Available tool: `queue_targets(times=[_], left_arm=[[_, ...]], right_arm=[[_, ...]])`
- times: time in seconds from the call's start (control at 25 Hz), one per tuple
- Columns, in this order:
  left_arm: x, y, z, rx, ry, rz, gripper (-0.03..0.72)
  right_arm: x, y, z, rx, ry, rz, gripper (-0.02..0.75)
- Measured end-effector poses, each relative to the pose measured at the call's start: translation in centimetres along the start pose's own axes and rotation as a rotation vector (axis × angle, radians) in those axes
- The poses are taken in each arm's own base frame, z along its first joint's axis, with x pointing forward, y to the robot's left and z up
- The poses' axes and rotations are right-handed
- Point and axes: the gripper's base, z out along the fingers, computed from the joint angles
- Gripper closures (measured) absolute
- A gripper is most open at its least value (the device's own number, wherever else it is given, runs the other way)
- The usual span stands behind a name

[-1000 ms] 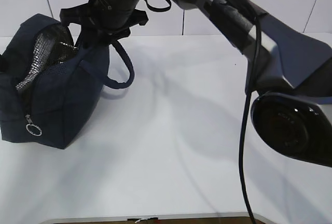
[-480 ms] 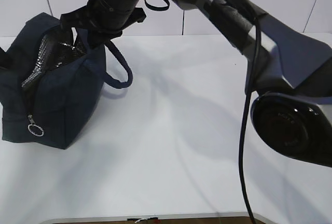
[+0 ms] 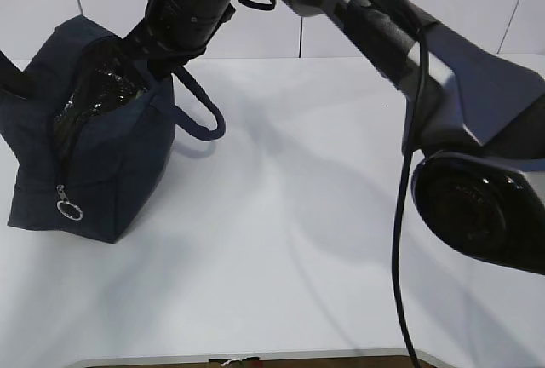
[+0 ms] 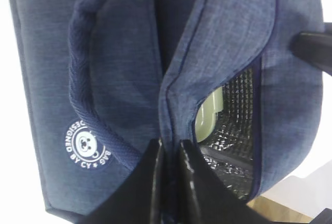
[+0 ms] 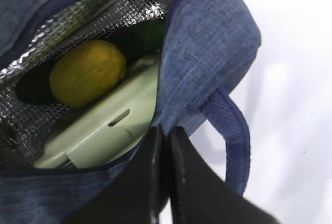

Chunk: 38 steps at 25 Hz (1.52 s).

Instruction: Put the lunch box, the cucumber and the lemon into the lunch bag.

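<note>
Both tools pinched shut on the lunch bag [image 3: 94, 163]; left tool [image 4: 170, 154] clamps the fabric edge by the mouth, right tool [image 5: 165, 141] clamps the opposite rim just beside a loop handle [image 5: 231, 125]. My read: each arm holds one side of the opening so the mouth stays spread, maybe to line it up for zipping.

Contents from the right wrist view: lunch box [image 5: 104, 130] lies inside, pale green lid up; lemon [image 5: 87, 72] rests on top, against the foil lining; a dark green patch behind it is probably the cucumber [image 5: 151, 33], though I see only a sliver. Left wrist view shows just a corner of the green lid through the gap.

All three items look loaded; packing seems done.

Bag stands on the white tabletop [image 3: 298, 215], left side of the exterior view; zipper with ring pull [image 3: 69, 209] hangs low on the near end, open.

Hidden: left arm is nearly out of the exterior view; right arm blocks the bag's top, so the grip points aren't visible there.
</note>
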Motion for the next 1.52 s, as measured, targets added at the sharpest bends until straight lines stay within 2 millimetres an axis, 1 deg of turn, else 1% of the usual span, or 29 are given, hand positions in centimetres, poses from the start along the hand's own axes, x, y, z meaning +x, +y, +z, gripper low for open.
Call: queue_targets(times=[0.24,0.36,0.48,0.6,0.76,0.96,1.08,1.24,1.36,1.4,1.52], left_arm=[[-0.2,-0.4,0.0,0.049,-0.022,-0.020,0.680],[-0.3,-0.7,0.0,0.078,-0.033,-0.032,0.680],[-0.5,-1.0,-0.1,0.111,-0.048,-0.046,0.680],[-0.5,-1.6,0.3,0.131,-0.045,-0.042,0.680],[-0.1,-3.7,1.8,0.154,0.001,0.007,0.680],[0.9,-7.1,4.1,0.190,0.070,0.074,0.680],[1.5,-8.9,5.3,0.213,0.100,0.108,0.680],[1.9,-11.3,6.9,0.226,0.070,0.146,0.680],[2.2,-12.7,8.0,0.225,0.043,0.171,0.680],[2.2,-13.0,8.6,0.226,0.042,0.174,0.680],[2.3,-13.1,10.3,0.214,0.043,0.177,0.680]], right_arm=[[0.0,0.0,0.0,0.000,0.001,-0.019,0.727],[0.3,0.1,-0.1,-0.006,0.028,-0.015,0.727],[0.6,0.1,-1.0,0.004,0.071,-0.024,0.728],[0.9,0.2,-2.6,0.007,0.098,-0.024,0.728],[1.0,0.3,-5.3,0.033,0.109,-0.036,0.728],[1.6,-0.1,-9.0,0.132,0.142,-0.071,0.728],[2.4,-0.7,-10.3,0.217,0.179,-0.082,0.728],[2.9,-1.5,-11.1,0.318,0.213,-0.090,0.728],[3.0,-2.1,-11.1,0.392,0.230,-0.082,0.728],[3.1,-2.3,-11.2,0.409,0.233,-0.082,0.728],[3.2,-2.9,-11.3,0.429,0.233,-0.049,0.729]])
